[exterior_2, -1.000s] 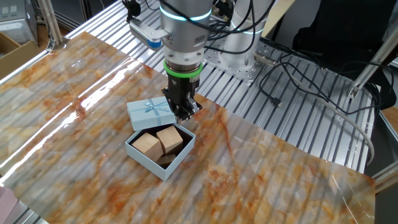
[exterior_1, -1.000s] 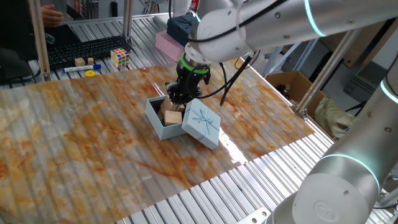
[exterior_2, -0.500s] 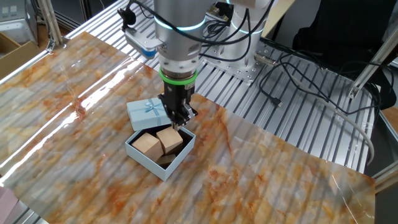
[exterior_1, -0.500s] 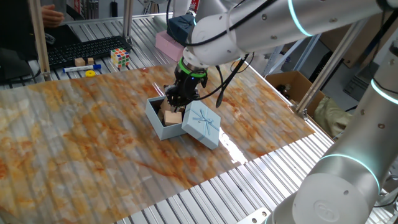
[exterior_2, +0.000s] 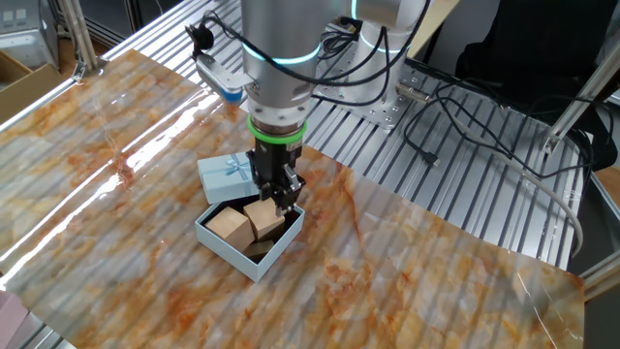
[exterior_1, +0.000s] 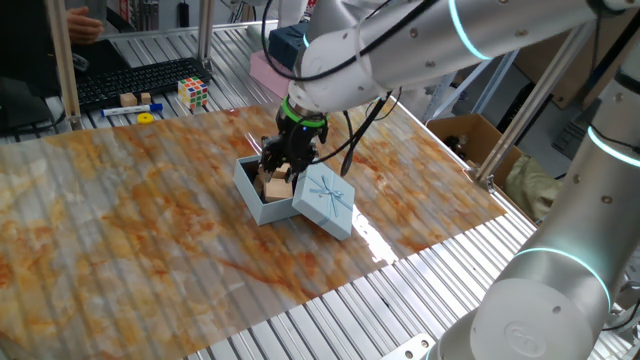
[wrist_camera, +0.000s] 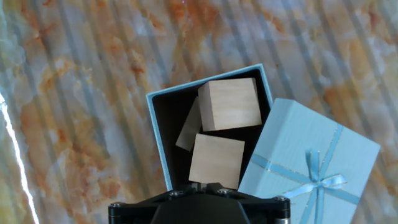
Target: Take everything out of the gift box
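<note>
The pale-blue gift box (exterior_1: 255,200) (exterior_2: 242,257) (wrist_camera: 171,118) stands open on the marbled mat. Its lid (exterior_1: 325,198) (exterior_2: 231,173) (wrist_camera: 308,155) leans against one side. Inside lie light-tan wooden blocks: one at the far side (wrist_camera: 229,104) (exterior_2: 228,225), one nearer my hand (wrist_camera: 216,160) (exterior_2: 266,215), and a tilted one (wrist_camera: 189,124) wedged beside them. My gripper (exterior_1: 280,165) (exterior_2: 281,197) (wrist_camera: 206,185) hangs just over the box's edge above the nearer block. Its fingers stand slightly parted and hold nothing. In the hand view only the finger bases show.
A Rubik's cube (exterior_1: 193,93), a keyboard (exterior_1: 130,85) and a small wooden piece (exterior_1: 127,99) sit at the back left. A pink box (exterior_1: 270,72) lies behind the arm. A brown carton (exterior_1: 470,135) stands off the mat's right side. Metal slats surround the mat.
The gripper has shifted slightly sideways over the box and come lower. Its fingers, pressed together before, now stand a little apart. Box, lid and blocks have not moved.
</note>
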Tool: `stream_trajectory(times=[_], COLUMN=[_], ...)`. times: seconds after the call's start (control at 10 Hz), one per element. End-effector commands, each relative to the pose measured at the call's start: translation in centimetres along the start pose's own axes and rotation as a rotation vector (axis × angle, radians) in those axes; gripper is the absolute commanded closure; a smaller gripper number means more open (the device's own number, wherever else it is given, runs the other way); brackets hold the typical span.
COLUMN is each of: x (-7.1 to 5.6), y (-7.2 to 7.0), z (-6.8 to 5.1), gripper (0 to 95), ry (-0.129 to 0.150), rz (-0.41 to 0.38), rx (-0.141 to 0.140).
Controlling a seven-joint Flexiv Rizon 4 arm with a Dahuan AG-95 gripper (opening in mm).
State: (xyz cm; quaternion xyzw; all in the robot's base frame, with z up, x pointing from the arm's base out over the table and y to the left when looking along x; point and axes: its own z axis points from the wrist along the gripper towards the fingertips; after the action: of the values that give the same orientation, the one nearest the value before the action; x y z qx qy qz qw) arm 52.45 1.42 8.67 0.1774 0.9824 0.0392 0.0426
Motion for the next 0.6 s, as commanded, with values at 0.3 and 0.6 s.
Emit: stream_trajectory(times=[0.3, 0.6], x=[-0.1, -0.1], y=[0.0, -0.1], z=[0.7, 1.5], gripper=[38.0, 38.0], ry=[-0.002, -0.006], rz=[0.018, 0.026], rx=[0.001, 0.009])
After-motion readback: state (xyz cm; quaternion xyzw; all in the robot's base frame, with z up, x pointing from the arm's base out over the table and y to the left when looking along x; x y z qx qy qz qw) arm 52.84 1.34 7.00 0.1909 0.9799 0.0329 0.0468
